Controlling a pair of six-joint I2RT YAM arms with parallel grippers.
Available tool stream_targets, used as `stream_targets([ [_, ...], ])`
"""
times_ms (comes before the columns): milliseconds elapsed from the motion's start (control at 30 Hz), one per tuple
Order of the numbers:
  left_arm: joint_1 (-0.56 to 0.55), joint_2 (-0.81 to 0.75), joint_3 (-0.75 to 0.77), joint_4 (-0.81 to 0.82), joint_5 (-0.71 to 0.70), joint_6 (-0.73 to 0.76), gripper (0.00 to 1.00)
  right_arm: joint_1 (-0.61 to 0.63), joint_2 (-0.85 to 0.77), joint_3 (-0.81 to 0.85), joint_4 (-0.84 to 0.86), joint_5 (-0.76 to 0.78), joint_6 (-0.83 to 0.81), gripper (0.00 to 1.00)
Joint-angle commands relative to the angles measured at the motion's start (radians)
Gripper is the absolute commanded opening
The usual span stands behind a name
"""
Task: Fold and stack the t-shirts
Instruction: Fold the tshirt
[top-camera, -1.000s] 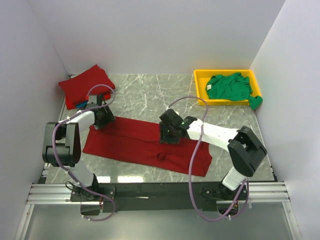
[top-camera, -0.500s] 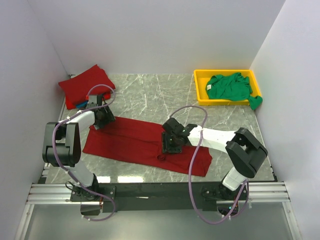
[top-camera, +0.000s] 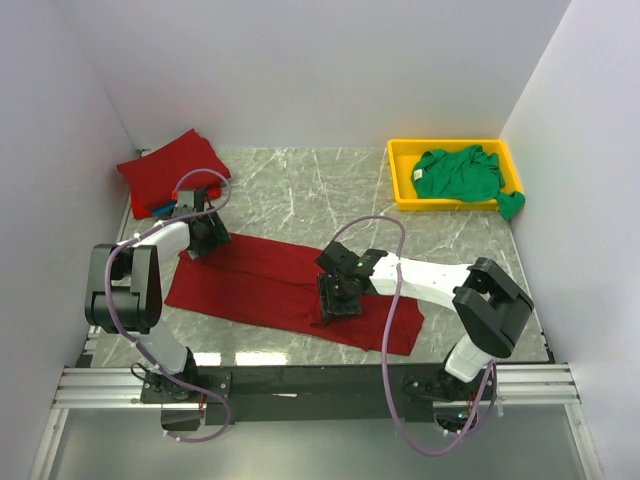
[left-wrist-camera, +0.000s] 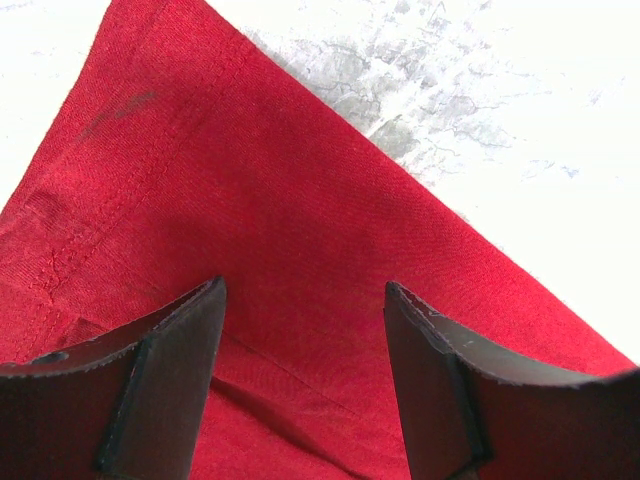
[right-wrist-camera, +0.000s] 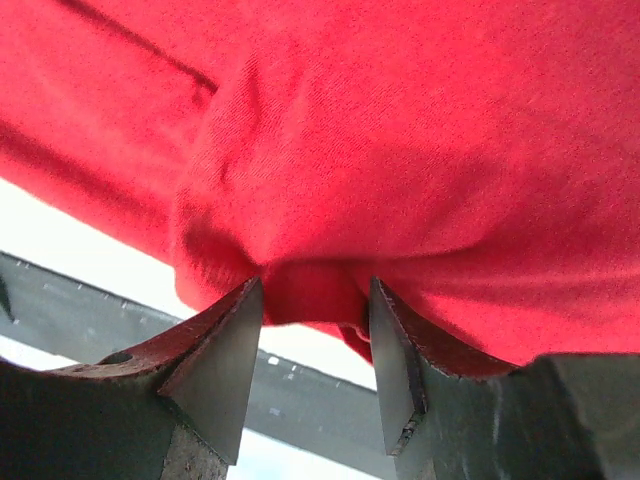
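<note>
Shirt location first: dark red short-sleeved cloth t-shirt (top-camera: 250, 285) lies spread flat on grey marbled desk (top-camera: 300, 180), close in front of both arm bases. Its long axis runs slantwise, from the far-left side down to the near-right side. I cannot tell which end is the collar.

Left tool (left-wrist-camera: 300, 300) sits over the shirt's far-left corner with fingers apart and nothing between them. Bare red cloth shows in the gap, and desk shows just past the hem. Whether the tips press the cloth is unclear.

Right tool (right-wrist-camera: 315, 290) is at the near long edge, about mid-length. It is half open around a raised bunch of that edge, and the cloth fills the gap and touches both fingers. The rest of the shirt lies on the far side of this tool, so any fold would likely carry the near edge away from the bases, across the long axis. The right arm has no hold yet and the left arm is nearer the far corner.

Elsewhere, bright green cloth t-shirt (top-camera: 458, 172) lies crumpled in shallow yellow plastic tray (top-camera: 400, 175) at far right, one part hanging over the rim. Folded dark red cloth pile (top-camera: 170, 170) sits at far left, well apart from the tray.
</note>
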Motion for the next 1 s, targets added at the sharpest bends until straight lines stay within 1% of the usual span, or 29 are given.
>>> stream_targets([
  [0,0.002,0.02,0.002,-0.024,-0.014,0.013,0.7,0.021,-0.027,0.076,-0.103,-0.013,0.011,0.54],
  [133,0.002,0.024,0.002,-0.02,-0.014,0.013,0.7,0.032,-0.015,0.102,-0.117,-0.064,0.005,0.54],
  [233,0.002,0.026,0.001,-0.021,-0.015,0.015,0.7,0.039,0.005,0.099,-0.095,-0.133,-0.008,0.53],
  [433,0.003,0.027,0.002,-0.021,-0.02,0.016,0.7,0.053,0.029,0.091,-0.051,-0.223,-0.019,0.53],
  [500,0.003,0.024,0.002,-0.024,-0.021,0.018,0.7,0.053,0.026,0.096,-0.048,-0.233,-0.019,0.53],
  [633,0.003,0.015,0.016,-0.04,-0.024,0.018,0.7,0.046,-0.006,0.122,-0.101,-0.161,-0.013,0.53],
  [700,0.003,0.003,0.029,-0.044,-0.021,0.015,0.7,0.029,-0.041,0.126,-0.146,-0.1,-0.002,0.53],
  [800,0.003,-0.009,0.053,-0.056,-0.012,0.009,0.7,-0.043,-0.104,0.107,-0.195,-0.008,0.013,0.53],
  [833,0.003,-0.011,0.058,-0.058,0.002,0.007,0.7,-0.095,-0.136,0.084,-0.205,0.015,0.016,0.53],
  [933,0.003,-0.005,0.071,-0.06,0.016,-0.003,0.7,-0.195,-0.191,0.047,-0.238,0.1,0.014,0.53],
  [967,0.003,0.004,0.079,-0.061,0.014,-0.003,0.7,-0.265,-0.202,0.041,-0.245,0.118,0.002,0.53],
])
